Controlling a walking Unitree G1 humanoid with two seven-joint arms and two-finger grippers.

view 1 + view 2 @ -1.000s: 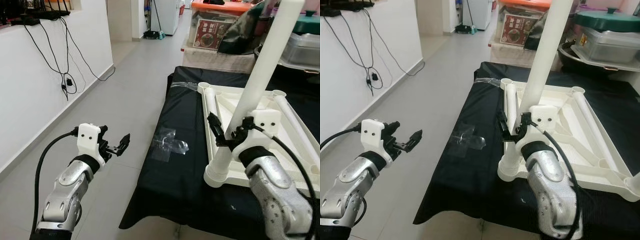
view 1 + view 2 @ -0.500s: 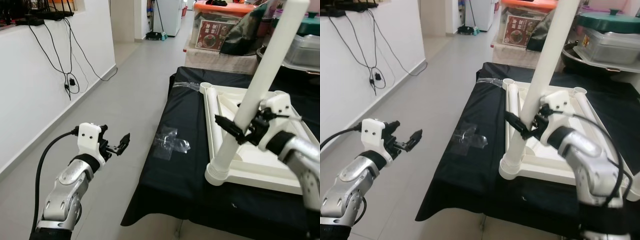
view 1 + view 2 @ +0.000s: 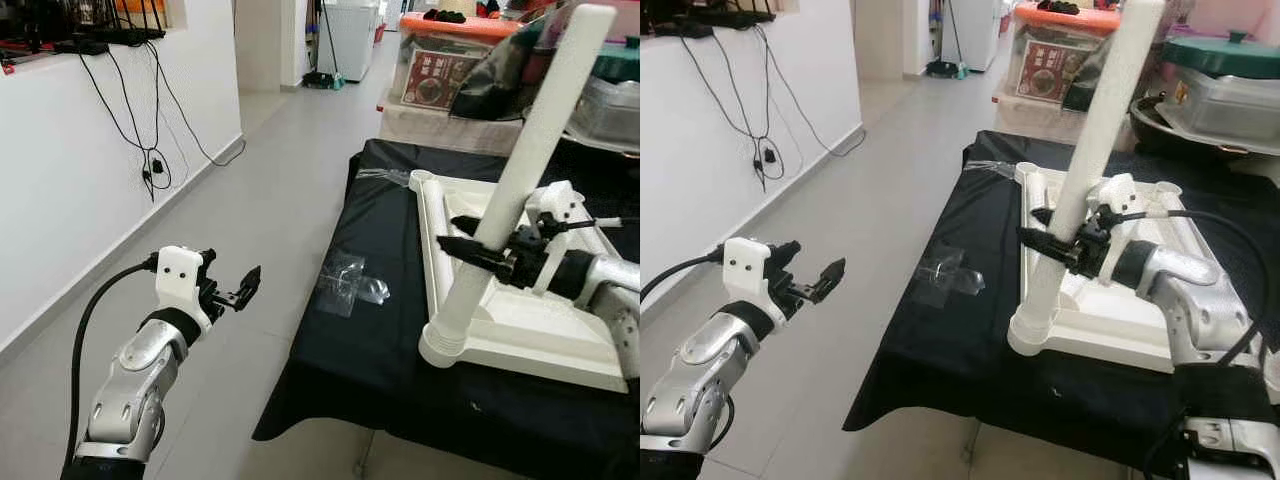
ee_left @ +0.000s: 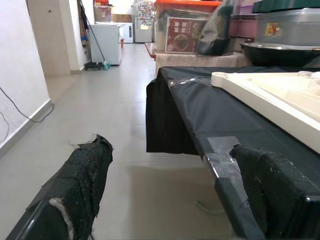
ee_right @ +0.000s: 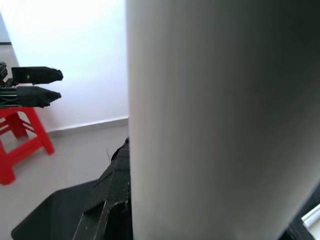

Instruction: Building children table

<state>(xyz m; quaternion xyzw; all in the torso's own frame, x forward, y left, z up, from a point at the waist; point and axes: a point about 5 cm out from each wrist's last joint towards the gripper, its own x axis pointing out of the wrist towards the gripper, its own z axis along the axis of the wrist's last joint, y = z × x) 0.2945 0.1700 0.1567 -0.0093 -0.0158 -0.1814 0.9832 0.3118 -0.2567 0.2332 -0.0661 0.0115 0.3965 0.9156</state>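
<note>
A white children's table (image 3: 540, 335) lies upside down on a black-covered bench. One white table leg (image 3: 520, 170) rises from its near left corner socket (image 3: 447, 345), leaning slightly. My right gripper (image 3: 452, 233) reaches in from the right and is shut on the table leg at mid-height, one black finger on each side. Close up in the right wrist view is the table leg (image 5: 215, 120), with one finger (image 5: 112, 185) beside it. My left gripper (image 3: 248, 280) hovers over the floor left of the bench, open with nothing between its fingers (image 4: 85, 175).
A second white leg (image 3: 430, 215) lies inside the upturned frame. Clear plastic wrap (image 3: 345, 285) is taped to the black cloth (image 3: 380, 340). Storage boxes (image 3: 445, 60) and a lidded pot (image 3: 1225, 75) stand behind. A white wall with cables (image 3: 150, 150) runs along the left beside open floor.
My right arm has swung out to the right, so the gripper now holds the leg from the side rather than from the front. The camera has shifted a little. The left arm has not moved.
</note>
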